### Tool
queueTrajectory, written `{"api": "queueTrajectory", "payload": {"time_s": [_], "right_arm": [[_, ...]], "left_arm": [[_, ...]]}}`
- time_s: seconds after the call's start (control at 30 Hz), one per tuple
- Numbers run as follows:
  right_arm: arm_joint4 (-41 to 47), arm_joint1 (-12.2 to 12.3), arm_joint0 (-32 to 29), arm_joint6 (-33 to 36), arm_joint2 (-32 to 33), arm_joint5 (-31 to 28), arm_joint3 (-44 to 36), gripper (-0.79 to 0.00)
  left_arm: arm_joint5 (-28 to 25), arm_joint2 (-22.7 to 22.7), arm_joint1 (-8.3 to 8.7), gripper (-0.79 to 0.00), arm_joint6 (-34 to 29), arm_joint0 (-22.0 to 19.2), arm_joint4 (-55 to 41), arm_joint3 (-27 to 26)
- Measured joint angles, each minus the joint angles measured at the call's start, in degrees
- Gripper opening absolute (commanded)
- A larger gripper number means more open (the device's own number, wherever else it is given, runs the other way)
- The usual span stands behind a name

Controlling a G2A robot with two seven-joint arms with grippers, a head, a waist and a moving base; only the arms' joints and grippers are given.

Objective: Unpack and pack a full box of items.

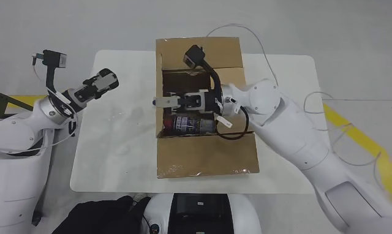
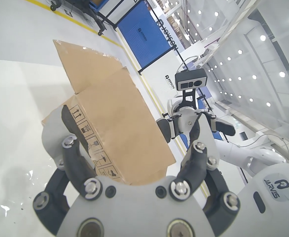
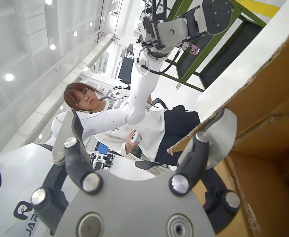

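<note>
My right jaws hang released and empty over the open cardboard box (image 1: 205, 154) at the centre of the tabletop (image 1: 116, 148), tips aimed at 9 o'clock. The dark can (image 1: 195, 124), with a blue-and-white label, lies on its side inside the box. It is just at 6 o'clock from them, long axis 9 to 3. My left jaws, likewise released, stand well off at 9 o'clock. Judgement: the right arm is nearer.

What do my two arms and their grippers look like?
The left arm and right arm are smooth white shells; the body bears a dark logo. The left gripper and right gripper have grey plates, black linkages, silver screws, pale fingers with dark pads. A black cable loops at the right wrist.
</note>
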Motion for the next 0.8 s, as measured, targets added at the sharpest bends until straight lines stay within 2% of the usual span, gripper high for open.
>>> {"api": "queueTrajectory", "payload": {"time_s": [0.23, 0.5, 0.8], "right_arm": [[-1.28, -3.11, 3.25, -0.52, -4.47, -2.44, 2.42, 0.0], [-1.49, -6.6, 5.38, 0.16, -8.85, -4.61, 5.97, 0.0], [-0.75, -9.52, 6.4, 3.39, -10.9, -5.55, 10.39, 0.0]], "left_arm": [[0.19, -1.05, 0.16, 0.0, 0.33, -0.68, -0.61, -1.63], [0.44, 1.22, 0.04, 0.0, 0.85, -2.81, -1.22, -1.56], [0.25, 5.64, -0.45, 0.0, 0.79, -5.58, -5.02, 2.9]]}}
